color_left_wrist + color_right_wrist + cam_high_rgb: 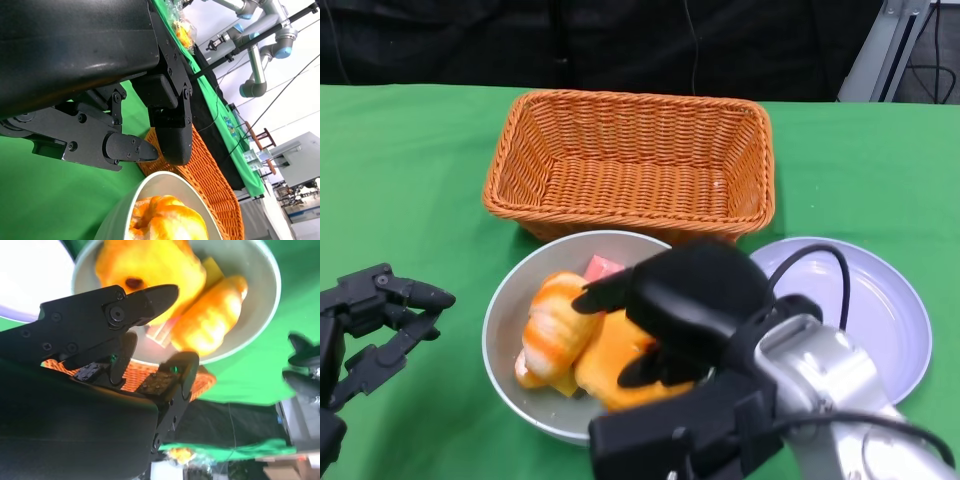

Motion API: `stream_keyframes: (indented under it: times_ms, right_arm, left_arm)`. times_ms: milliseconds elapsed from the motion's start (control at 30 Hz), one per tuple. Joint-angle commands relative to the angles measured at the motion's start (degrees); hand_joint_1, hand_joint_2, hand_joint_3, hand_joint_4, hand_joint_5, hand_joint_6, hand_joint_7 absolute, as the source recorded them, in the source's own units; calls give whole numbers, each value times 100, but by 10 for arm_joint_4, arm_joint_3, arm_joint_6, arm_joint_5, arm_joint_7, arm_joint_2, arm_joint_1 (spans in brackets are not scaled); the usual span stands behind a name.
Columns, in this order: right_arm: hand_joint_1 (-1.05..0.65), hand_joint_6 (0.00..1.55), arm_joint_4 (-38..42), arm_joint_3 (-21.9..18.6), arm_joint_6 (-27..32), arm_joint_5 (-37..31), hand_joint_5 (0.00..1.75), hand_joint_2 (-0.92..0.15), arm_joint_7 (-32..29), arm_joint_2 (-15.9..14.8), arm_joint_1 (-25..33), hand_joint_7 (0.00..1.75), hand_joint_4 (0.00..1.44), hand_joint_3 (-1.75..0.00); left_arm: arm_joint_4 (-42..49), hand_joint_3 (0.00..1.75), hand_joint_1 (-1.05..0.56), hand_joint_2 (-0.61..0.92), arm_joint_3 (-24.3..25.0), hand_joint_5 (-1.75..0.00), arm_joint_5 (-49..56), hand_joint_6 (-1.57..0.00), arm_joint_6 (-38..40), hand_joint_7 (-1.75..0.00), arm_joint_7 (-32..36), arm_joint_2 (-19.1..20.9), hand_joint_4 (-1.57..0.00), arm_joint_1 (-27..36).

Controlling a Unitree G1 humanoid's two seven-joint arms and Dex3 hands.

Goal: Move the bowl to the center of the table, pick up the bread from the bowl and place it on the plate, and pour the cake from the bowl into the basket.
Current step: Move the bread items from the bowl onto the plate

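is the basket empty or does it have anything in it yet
Empty. The head view shows only bare wicker inside the basket; the bread and cake lie in the bowl.

head: looks down on table | wrists: close behind each hand | shared: bowl (510, 300), basket (630, 165)

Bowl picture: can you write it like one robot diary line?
bowl: before basket, holds bread | right hand: open over bread | left hand: shut, beside bowl | plate: bare
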Motion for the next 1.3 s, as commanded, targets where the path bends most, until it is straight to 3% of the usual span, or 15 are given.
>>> stream_keyframes:
  times_ms: [33, 367, 567, 733, 1300]
  right_arm:
    - [-85, 32, -15, 10, 6, -22, 0, -92, 22, -1, 19, 0, 46, -4]
    - [-94, 29, -10, 9, -4, -51, 0, -92, 47, 0, 24, 0, 36, -6]
    - [-90, 24, 12, 18, -23, -72, 1, -92, -28, 6, 37, 0, 37, -7]
    - [-88, 25, 24, 19, -30, -80, 0, -92, -47, 10, 39, 1, 36, -6]
    - [-88, 29, 133, 27, -8, -106, 0, -92, -22, 38, 15, 1, 26, -3]
  left_arm:
    - [-1, 22, -12, 92, 2, -118, -7, -91, -6, -77, -2, 8, -84, 0]
    - [-14, 24, -9, 92, 0, -118, -6, -91, 8, -77, -1, 2, -84, 2]
    - [-20, 25, -8, 92, 1, -118, 9, -92, 4, -77, 8, 5, -86, 6]
    - [-24, 25, -9, 92, 2, -118, 6, -91, 9, -77, 6, 4, -86, 8]
    - [-24, 25, -9, 92, 1, -117, 0, -91, 6, -78, 1, 3, -84, 11]
